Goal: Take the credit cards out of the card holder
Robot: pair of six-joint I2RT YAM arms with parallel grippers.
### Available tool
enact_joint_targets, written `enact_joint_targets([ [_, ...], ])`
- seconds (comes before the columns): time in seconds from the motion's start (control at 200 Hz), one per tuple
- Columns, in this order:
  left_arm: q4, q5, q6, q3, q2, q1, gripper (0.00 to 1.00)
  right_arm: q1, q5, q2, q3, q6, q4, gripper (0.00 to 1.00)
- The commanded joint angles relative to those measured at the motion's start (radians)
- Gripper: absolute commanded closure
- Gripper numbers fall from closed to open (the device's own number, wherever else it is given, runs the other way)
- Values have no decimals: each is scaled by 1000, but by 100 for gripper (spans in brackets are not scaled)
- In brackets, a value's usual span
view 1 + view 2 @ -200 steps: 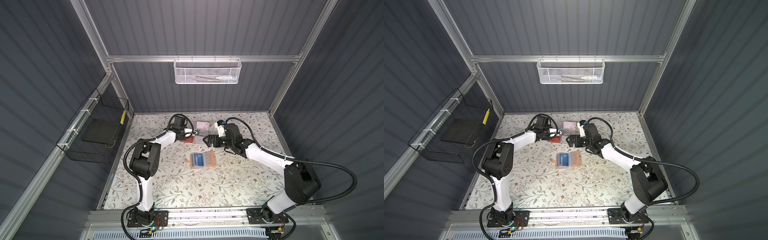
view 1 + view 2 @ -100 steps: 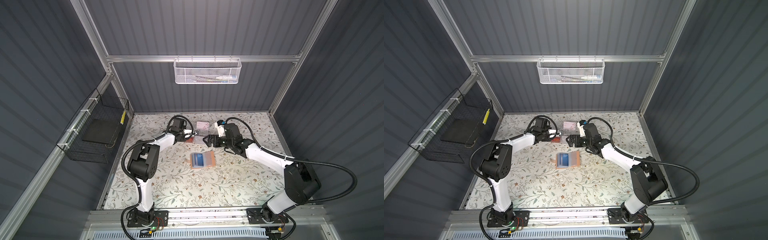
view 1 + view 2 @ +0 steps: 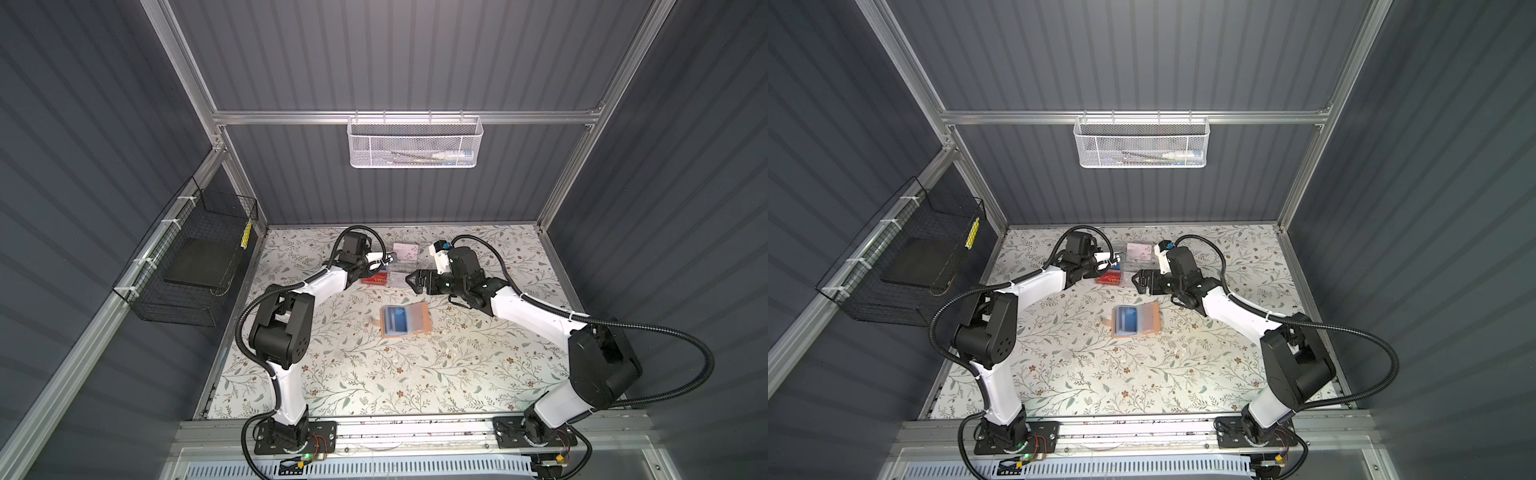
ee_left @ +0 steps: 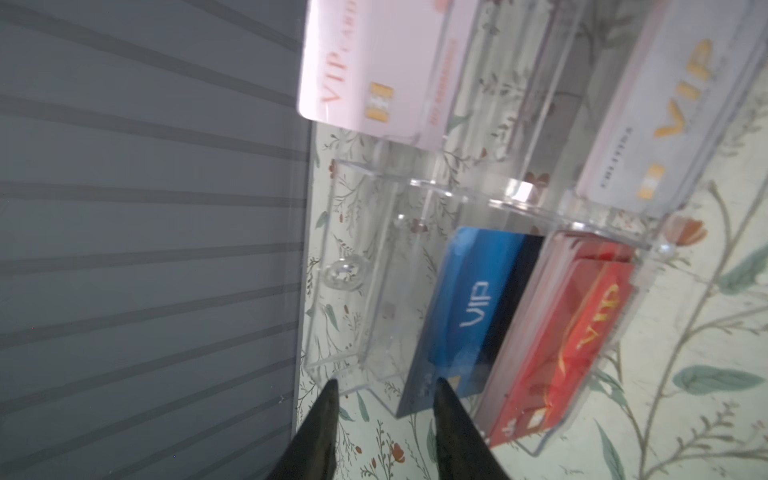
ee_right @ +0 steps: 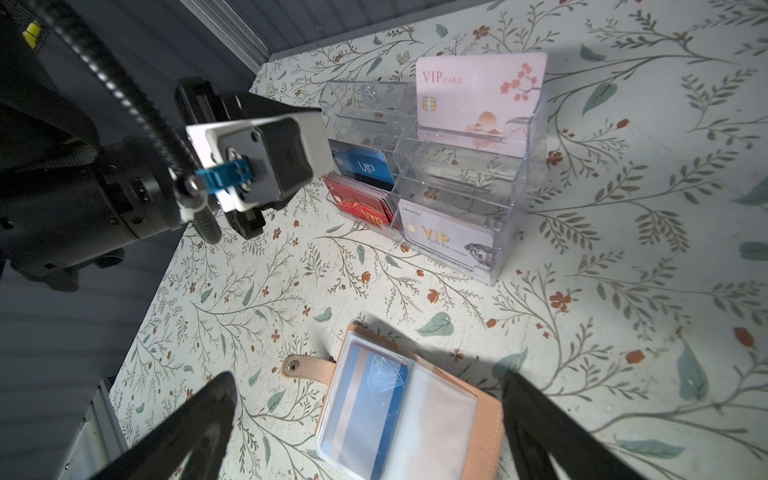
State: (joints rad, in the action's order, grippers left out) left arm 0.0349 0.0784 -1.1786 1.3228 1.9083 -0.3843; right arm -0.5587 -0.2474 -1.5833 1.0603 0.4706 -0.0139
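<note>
In both top views the left arm [image 3: 324,282] reaches from the lower left to the upper middle of the table [image 3: 374,374] with its elbow bent. The left tool [image 4: 386,388] is at the clear box [image 4: 415,187], its tips partly spread and gripping nothing. One tip is at the lower corner of the blue VIP card [image 4: 461,307], which stands in the box beside the red cards [image 4: 582,332]. The right arm [image 3: 532,316] stretches in from the lower right. The right tool [image 5: 368,378] is spread wide and empty. It hangs just above the open card holder [image 3: 405,320] in the frame, apart from it. The holder lies flat at mid-table with the sleeved blue card [image 5: 365,399] inside.
</note>
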Motion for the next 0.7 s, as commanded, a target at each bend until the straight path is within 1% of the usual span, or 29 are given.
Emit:
enact_joint_targets([
  [0.0, 78, -29, 142, -10, -61, 13, 50, 2, -6, 0, -16, 3, -8, 1],
  [0.045, 92, -32, 179, -15, -72, 15, 36, 4, -4, 4, -17, 1, -9, 1],
  [0.06, 99, -33, 191, -17, -77, 15, 29, 5, -3, 4, -17, 1, -9, 1],
  [0.07, 104, -32, 196, -20, -79, 15, 23, 4, -2, 4, -17, 1, -9, 1],
  [0.08, 107, -31, 206, -22, -82, 15, 9, 5, -2, 5, -18, 2, -8, 1],
  [0.085, 109, -31, 211, -23, -84, 15, 5, 5, -2, 5, -18, 2, -9, 1],
  [0.1, 117, -29, 224, -26, -88, 16, 1, 4, 0, 5, -19, 2, -9, 1],
  [0.2, 160, -21, 309, -47, -111, 21, 0, 9, -2, 5, -21, 6, -11, 1],
  [0.275, 226, 11, 410, -74, -134, 29, 0, 14, -6, 0, -23, 14, -14, 1],
  [0.415, 411, 101, 657, -161, -196, 35, 0, 29, 7, -19, -17, 22, 3, 1],
  [0.48, 442, 169, 823, -181, -225, 35, 0, 34, 15, -27, -12, 20, 12, 1],
  [0.545, 388, 239, 982, -164, -245, 36, 0, 34, 36, -30, -10, 8, 19, 1],
  [0.635, 260, 251, 1138, -120, -242, 38, 0, 37, 75, -53, 12, -12, 43, 1],
  [0.695, 116, 228, 1216, -56, -220, 39, 0, 43, 82, -84, 47, -19, 79, 1],
])
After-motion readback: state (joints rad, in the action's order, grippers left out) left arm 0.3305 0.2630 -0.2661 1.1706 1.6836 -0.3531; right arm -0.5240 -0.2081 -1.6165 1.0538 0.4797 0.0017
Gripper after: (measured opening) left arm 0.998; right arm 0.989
